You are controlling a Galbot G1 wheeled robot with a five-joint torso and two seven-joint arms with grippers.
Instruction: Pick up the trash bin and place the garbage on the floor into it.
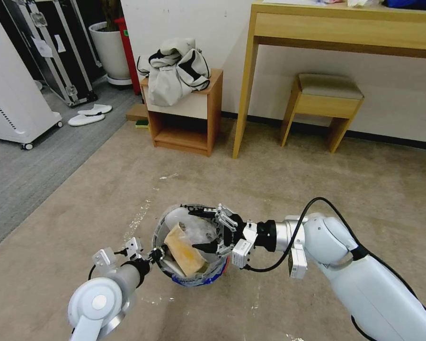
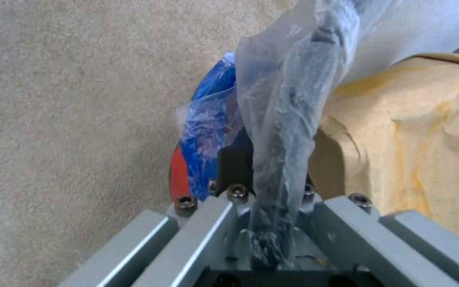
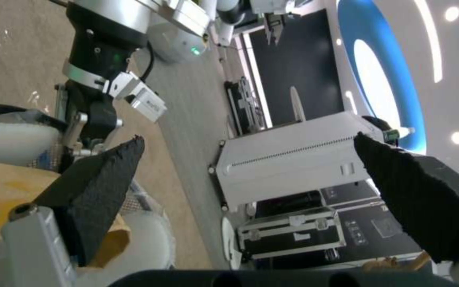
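The left tool point(image 2: 264, 223) is clamped on the trash bin point(image 1: 201, 277) rim, wrist view showing pinched liner; the right tool point(image 1: 204, 230), fingers apart, hangs over cardboard point(image 1: 187, 248) inside.

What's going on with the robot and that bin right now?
Left hand shut on the bin rim and liner. Right hand open over the bin mouth, empty. Cardboard already inside. Nothing in the way.
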